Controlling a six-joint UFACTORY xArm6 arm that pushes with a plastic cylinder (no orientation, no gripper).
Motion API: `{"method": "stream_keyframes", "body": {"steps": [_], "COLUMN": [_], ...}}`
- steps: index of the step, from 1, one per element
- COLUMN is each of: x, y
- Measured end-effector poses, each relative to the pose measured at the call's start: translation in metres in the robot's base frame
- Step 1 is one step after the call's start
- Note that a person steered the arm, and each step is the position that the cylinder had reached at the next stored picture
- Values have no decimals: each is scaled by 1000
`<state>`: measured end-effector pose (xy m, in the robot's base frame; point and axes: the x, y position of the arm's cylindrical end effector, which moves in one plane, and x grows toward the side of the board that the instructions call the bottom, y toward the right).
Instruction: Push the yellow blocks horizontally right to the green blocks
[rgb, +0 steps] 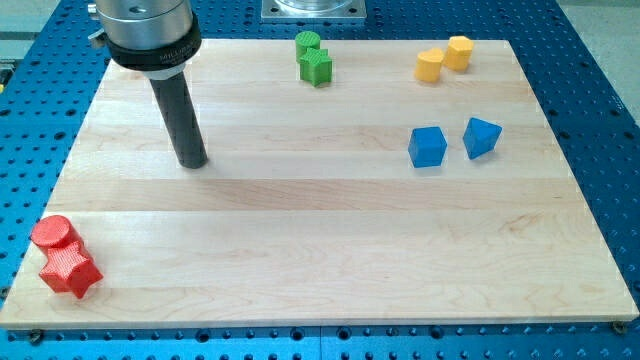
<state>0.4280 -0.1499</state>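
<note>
Yellow hexagonal block (429, 66) and yellow heart block touching near the view's top right; green cylinder (307, 44) and green star block (316, 67) touching, top centre, left of them. Blue cube and blue triangular block below the yellows. Red cylinder (53, 233), red star (70, 271) bottom left. Tip (193, 163) on wooden board (330, 240), upper left, well apart from all blocks. No jaws, only rod.

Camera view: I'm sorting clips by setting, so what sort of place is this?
Probably a robotics lab bench. A wooden board lies on a blue perforated mounting plate, my tip rests on the board, and small coloured blocks sit in pairs, like the green blocks.
</note>
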Motion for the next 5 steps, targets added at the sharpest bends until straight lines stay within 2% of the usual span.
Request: {"method": "stream_keyframes", "body": {"steps": [2, 3, 4, 5], "x": [0, -4, 59, 50], "y": [0, 79, 168, 288]}}
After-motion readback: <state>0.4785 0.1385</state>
